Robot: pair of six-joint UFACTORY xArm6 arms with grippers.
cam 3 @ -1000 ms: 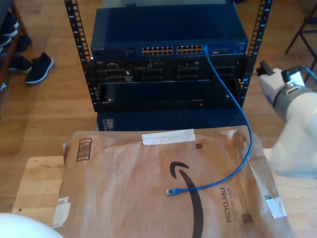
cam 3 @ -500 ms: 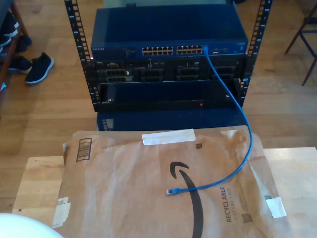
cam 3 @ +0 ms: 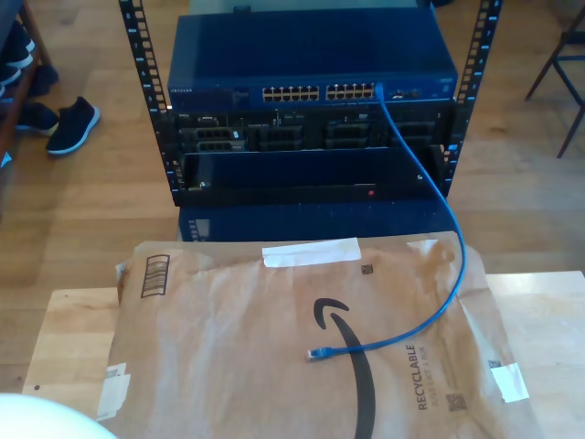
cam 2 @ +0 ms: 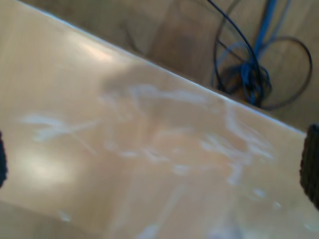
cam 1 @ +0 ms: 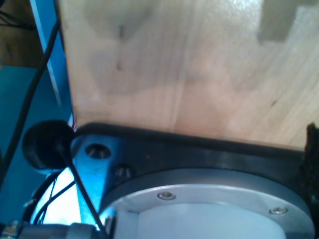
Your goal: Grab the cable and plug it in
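Note:
The cable (cam 3: 448, 229) is thin and bright blue. One end sits in a port (cam 3: 378, 89) of the blue switch in the rack. It hangs down and curves onto the brown paper mailer (cam 3: 228, 366), where its free plug (cam 3: 315, 353) lies loose. My second gripper (cam 2: 157, 164) hangs over bare wooden table, its dark fingertips (cam 2: 311, 164) far apart at the picture's edges, with nothing between them. One dark fingertip (cam 1: 312, 149) of my first gripper shows over the table's wood beside a metal arm base (cam 1: 209, 209).
The rack (cam 3: 311, 110) stands on the wooden floor behind the table (cam 3: 73, 329). Shoes (cam 3: 71, 123) lie at the exterior view's left, a chair leg (cam 3: 571, 55) at its right. A white rounded part (cam 3: 37, 421) fills its lower left corner. Tangled cables (cam 2: 251, 74) lie on the floor.
A white arm seen at the exterior view's right one second ago has left that view. The cable and mailer have not moved.

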